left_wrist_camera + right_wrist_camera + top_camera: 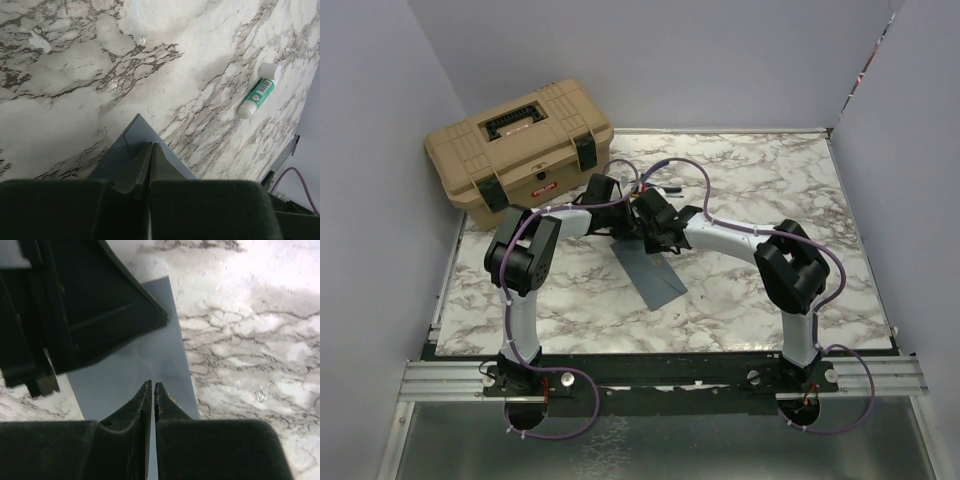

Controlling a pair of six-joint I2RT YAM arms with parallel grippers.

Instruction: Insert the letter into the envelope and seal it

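The slate blue-grey envelope (655,275) lies flat on the marble table, slanting from the middle towards the front. Both grippers meet over its far end. My left gripper (151,145) is shut, its tips over a pointed corner of the envelope (122,150). My right gripper (152,384) is shut, with only a hairline gap, its tips over the envelope's face (150,352). Neither shows anything between its fingers. The left gripper's black body (85,310) fills the upper left of the right wrist view. The cream-tan letter is not in view.
A tan toolbox (520,150) with black latches stands at the back left. A white and green glue stick (257,92) lies on the marble beyond the left gripper. Grey walls close the table on three sides.
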